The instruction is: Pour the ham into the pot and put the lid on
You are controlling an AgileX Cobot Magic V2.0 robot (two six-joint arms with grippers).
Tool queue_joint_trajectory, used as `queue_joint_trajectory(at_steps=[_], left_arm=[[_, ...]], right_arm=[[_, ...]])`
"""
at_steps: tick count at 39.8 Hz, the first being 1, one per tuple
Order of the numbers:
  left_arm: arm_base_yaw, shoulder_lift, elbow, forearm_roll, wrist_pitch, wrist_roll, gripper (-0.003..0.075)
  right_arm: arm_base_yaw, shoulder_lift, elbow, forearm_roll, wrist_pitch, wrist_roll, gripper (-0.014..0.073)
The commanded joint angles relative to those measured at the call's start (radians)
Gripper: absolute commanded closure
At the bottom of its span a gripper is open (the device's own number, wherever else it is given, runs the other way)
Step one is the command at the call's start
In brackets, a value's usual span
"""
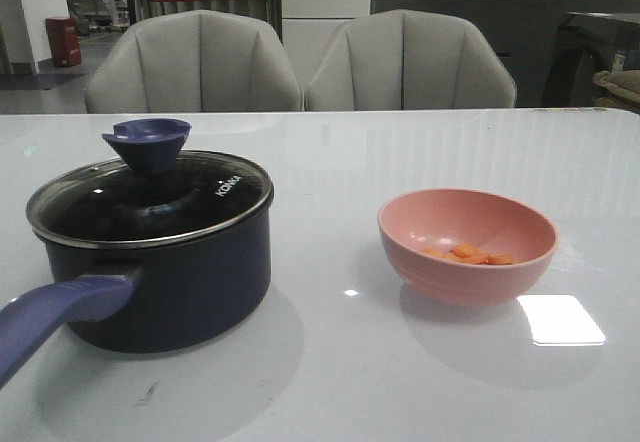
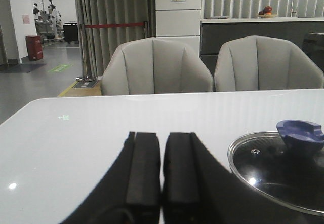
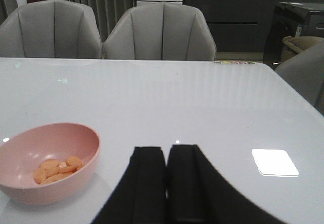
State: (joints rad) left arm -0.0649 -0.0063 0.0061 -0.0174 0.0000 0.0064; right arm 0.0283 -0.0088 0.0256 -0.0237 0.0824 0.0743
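Pot (image 1: pixel 165 282), dark navy, sits nearest on the white surface (image 1: pixel 330 382) at the left, its purple-blue handle cut off by the picture's edge. Its glass lid (image 1: pixel 150 197) is already on, so the inside is hard to make out through the dark glass. To the right, well apart, a pink bowl (image 1: pixel 467 245) holds the ham (image 1: pixel 468 254), a few orange chunks partly hidden by the rim. Neither arm shows from the front. In the wrist views, the left pincer (image 2: pixel 161 168) and right pincer (image 3: pixel 166 178) are both slightly open, holding nothing. Two grey chairs (image 1: pixel 300 62) stand beyond.
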Motion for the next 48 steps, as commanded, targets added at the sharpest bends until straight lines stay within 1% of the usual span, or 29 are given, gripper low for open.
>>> queue_joint_trajectory(at_steps=[1,34,37,40,44,48], left_arm=[[-0.002,-0.02,0.031,-0.008,-0.087,-0.012,0.0607],[-0.002,-0.02,0.031,-0.008,-0.087,-0.012,0.0607],[-0.002,-0.02,0.031,-0.011,-0.128,-0.012,0.0607],[-0.002,-0.02,0.03,-0.06,-0.184,-0.012,0.0607],[-0.002,-0.02,0.007,-0.078,-0.197,-0.012,0.0607],[-0.002,-0.008,-0.068,-0.078,-0.142,-0.012,0.0607]], right_arm=[[0.0,-0.02,0.011,-0.011,-0.082,-0.003,0.0451],[0.0,-0.02,0.011,-0.011,-0.082,-0.003,0.0451],[0.0,-0.02,0.011,-0.011,-0.082,-0.003,0.0451],[0.0,-0.02,0.011,-0.011,-0.082,-0.003,0.0451],[0.0,-0.02,0.011,-0.011,-0.082,-0.003,0.0451],[0.0,-0.02,0.011,-0.011,-0.082,-0.003,0.0451]])
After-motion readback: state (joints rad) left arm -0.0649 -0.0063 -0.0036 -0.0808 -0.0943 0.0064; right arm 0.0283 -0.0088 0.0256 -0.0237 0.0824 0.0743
